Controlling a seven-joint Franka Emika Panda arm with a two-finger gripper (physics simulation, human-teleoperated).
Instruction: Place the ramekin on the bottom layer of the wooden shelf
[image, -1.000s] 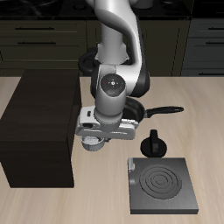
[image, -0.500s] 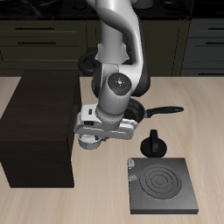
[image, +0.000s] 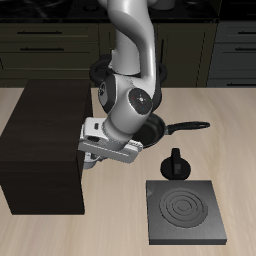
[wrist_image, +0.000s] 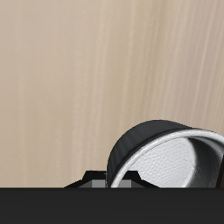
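The wooden shelf (image: 45, 140) is the big dark cabinet at one side of the table. My gripper (image: 91, 163) hangs low right beside the shelf's open side, tilted toward it. In the wrist view, the ramekin (wrist_image: 171, 162) is a small round grey bowl with a pale inside. My gripper (wrist_image: 114, 178) is shut on its rim and holds it above the wooden tabletop. In the exterior view my hand hides most of the ramekin.
A black frying pan (image: 153, 130) lies behind my hand, its handle pointing away from the shelf. A small black moka pot (image: 176, 163) stands beside it. The flat black stove plate (image: 185, 210) lies near the table's front edge.
My arm has swung the gripper and the ramekin sideways toward the shelf's open side, and the hand has tilted more.
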